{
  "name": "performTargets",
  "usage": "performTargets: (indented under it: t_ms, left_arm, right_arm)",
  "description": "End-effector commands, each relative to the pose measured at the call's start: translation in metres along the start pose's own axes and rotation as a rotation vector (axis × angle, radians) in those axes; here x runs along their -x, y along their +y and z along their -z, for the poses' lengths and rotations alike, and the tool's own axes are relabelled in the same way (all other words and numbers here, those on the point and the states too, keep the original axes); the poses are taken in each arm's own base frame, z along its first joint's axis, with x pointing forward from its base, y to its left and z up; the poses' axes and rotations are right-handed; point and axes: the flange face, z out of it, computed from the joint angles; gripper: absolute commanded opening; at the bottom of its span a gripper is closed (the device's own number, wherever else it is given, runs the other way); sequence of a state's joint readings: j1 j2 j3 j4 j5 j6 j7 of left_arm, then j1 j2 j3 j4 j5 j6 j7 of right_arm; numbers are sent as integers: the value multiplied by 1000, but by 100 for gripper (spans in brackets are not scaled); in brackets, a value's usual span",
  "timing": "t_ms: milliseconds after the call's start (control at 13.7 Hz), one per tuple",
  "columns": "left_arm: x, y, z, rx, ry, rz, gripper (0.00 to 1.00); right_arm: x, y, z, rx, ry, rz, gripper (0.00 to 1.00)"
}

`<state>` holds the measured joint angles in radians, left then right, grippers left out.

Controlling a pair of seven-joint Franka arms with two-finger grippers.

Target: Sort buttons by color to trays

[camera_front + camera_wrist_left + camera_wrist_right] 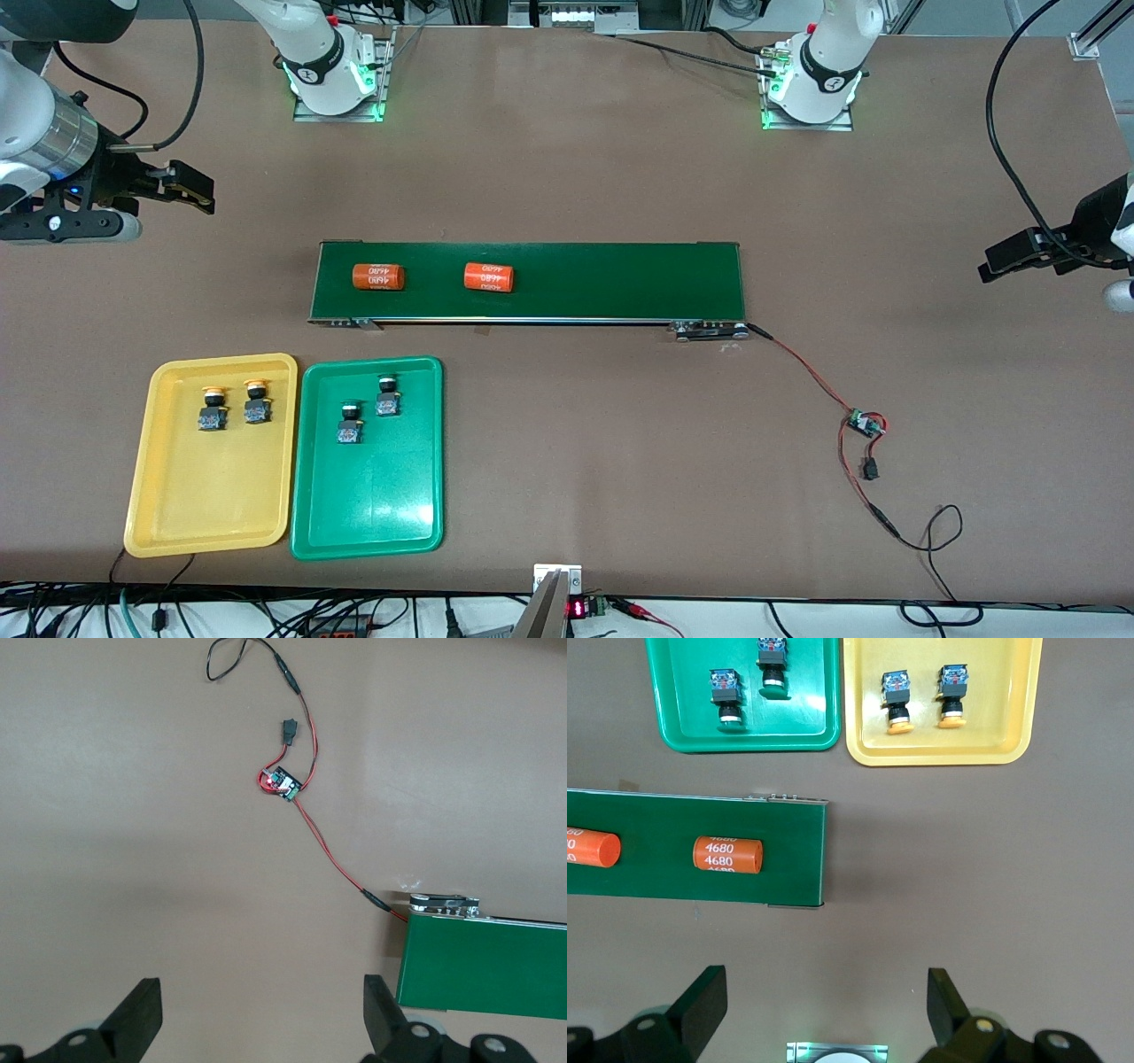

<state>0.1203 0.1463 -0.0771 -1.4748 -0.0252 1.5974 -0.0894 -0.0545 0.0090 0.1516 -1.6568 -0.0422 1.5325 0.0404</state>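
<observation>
Two yellow-capped buttons [213,409] [257,403] lie in the yellow tray [208,496]. Two green-capped buttons [350,423] [387,396] lie in the green tray [372,505] beside it. The right wrist view shows both trays, green [682,726] and yellow [921,749], with the buttons in them [726,695] [895,700]. My right gripper [197,190] [828,1010] hangs open and empty over bare table at the right arm's end. My left gripper [990,264] [263,1019] hangs open and empty over the table at the left arm's end.
A long dark green conveyor belt [620,282] [478,966] crosses the table's middle, carrying two orange cylinders [378,277] [489,277]. Red and black wires run from its end to a small circuit board [864,424] [283,784]. Both trays lie nearer the front camera than the belt.
</observation>
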Motion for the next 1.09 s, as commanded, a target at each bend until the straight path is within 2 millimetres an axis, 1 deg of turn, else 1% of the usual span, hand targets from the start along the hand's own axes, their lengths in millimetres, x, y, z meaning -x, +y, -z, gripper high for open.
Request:
performTargets:
  t_ms: [0,365,1021]
  left_arm:
    - [9,-1,6,-24,-2,-23,100]
    - [13,4,10,-23,5,-32,100]
    - [12,0,10,-22,4,-26,100]
  right_arm:
    - [-3,1,4,-8,-11,2,100]
    - [-5,0,3,-16,-11,-12,100]
    - [-18,-3,0,-68,39,-14,100]
